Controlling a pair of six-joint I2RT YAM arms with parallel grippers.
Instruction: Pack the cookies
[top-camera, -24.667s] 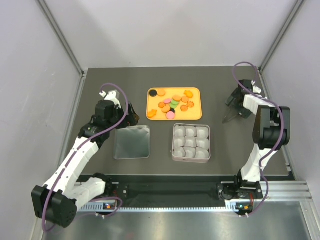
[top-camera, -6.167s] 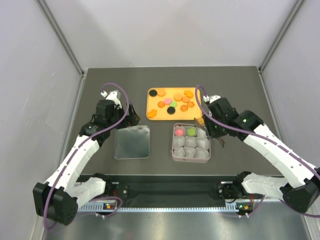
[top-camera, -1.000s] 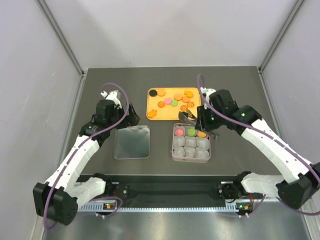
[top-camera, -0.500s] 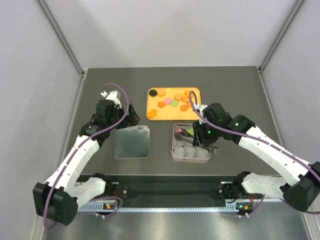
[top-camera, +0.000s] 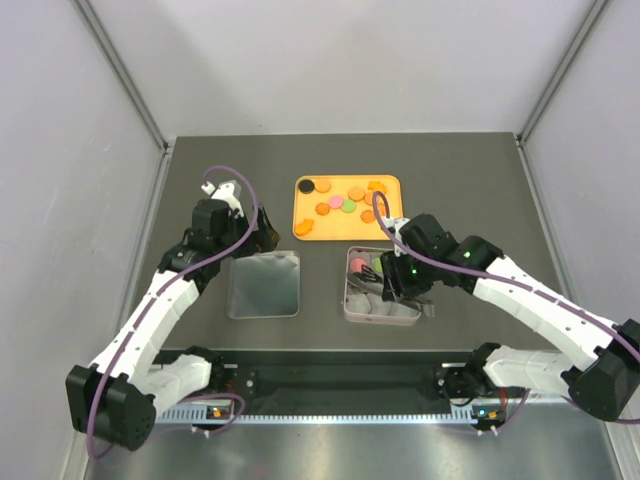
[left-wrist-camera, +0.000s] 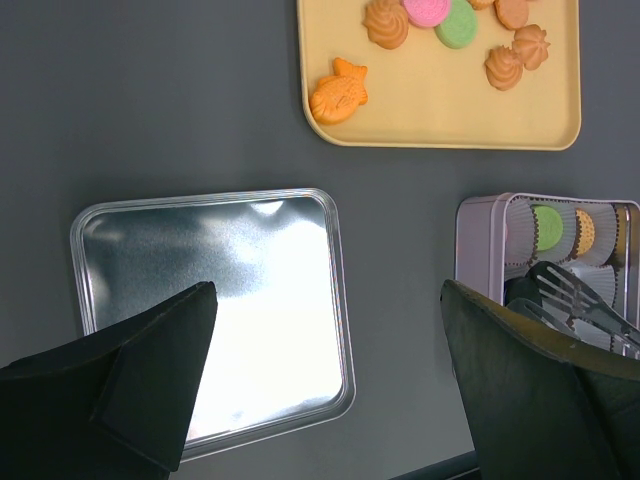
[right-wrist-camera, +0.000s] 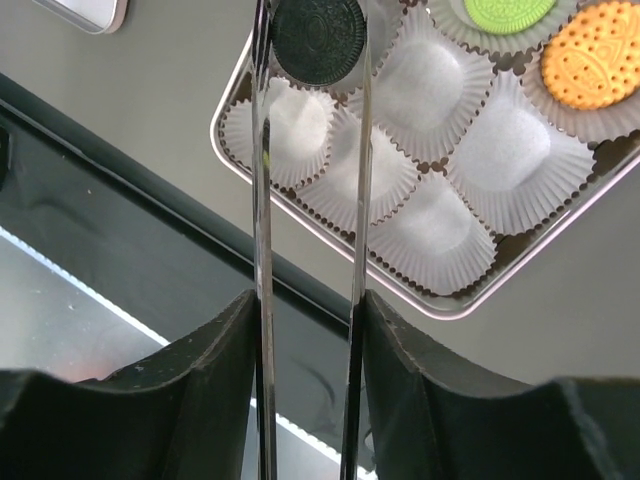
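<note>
4 of the 9 paper cups (right-wrist-camera: 420, 70) in the tin (right-wrist-camera: 440, 310) hold cookies (right-wrist-camera: 592, 52), the tongs (right-wrist-camera: 262, 250) in the right gripper (right-wrist-camera: 308, 325) are open around the 4th, a black cookie (right-wrist-camera: 318, 30), and more wait on the tray (left-wrist-camera: 430, 110).

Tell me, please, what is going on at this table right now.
The right claw grips metal tongs, which have let go of a black cookie in the square tin. A pink cookie, a green cookie and an orange cookie already sit in its paper cups. Loose cookies wait on the tray. The left claw hangs open above the tin lid, holding nothing.
</note>
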